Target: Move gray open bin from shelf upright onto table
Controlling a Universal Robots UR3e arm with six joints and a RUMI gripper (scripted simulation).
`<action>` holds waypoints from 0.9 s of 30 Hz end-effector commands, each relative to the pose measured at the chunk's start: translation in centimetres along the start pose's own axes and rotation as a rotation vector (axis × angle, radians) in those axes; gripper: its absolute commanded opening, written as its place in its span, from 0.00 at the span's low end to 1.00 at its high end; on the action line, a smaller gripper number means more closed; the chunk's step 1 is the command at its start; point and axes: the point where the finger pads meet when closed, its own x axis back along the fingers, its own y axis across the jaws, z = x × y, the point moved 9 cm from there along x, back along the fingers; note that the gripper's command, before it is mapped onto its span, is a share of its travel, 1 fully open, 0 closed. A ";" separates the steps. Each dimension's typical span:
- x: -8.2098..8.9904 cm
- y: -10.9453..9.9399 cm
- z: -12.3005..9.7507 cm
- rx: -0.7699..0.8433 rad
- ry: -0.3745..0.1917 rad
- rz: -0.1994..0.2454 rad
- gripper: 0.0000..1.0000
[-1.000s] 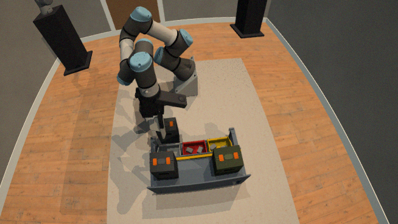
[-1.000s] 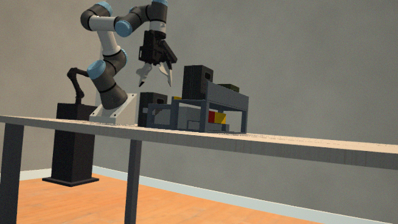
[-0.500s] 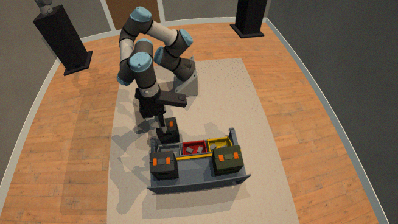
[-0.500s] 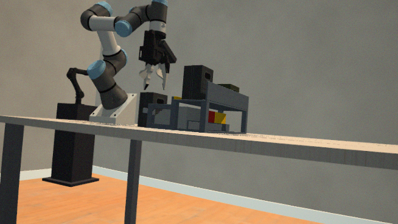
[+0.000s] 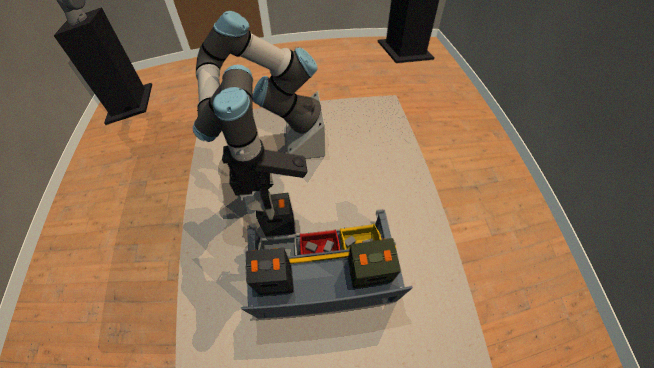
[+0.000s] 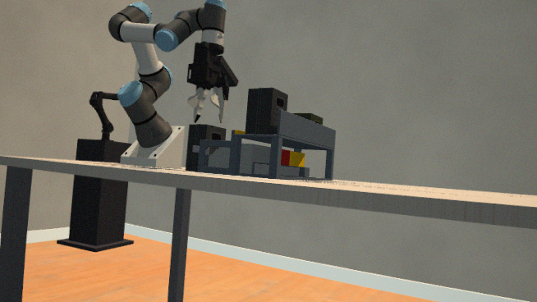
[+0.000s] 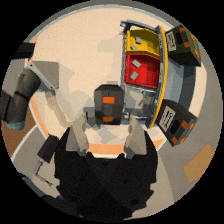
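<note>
The gray open bin [image 5: 276,244] sits on the lower level of the blue-gray shelf [image 5: 320,272], at its left end beside a red bin [image 5: 319,242]. It also shows in the wrist view [image 7: 140,100] and in the side view [image 6: 243,158]. Its parts are mostly hidden. My gripper [image 6: 209,116] hangs in the air above a black closed case [image 5: 278,214] that stands on the table just behind the shelf. The fingers stand partly open with nothing between them [image 7: 107,129]. The gripper is above and behind the gray bin, apart from it.
A yellow bin [image 5: 361,234] sits to the right of the red bin, which holds two gray parts. On the shelf's top stand a black case [image 5: 268,270] and a green case [image 5: 374,261]. The arm's base [image 5: 306,135] is at the back of the table.
</note>
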 end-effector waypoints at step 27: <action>-5.4 0.0 0.0 0.002 0.001 -0.003 0.58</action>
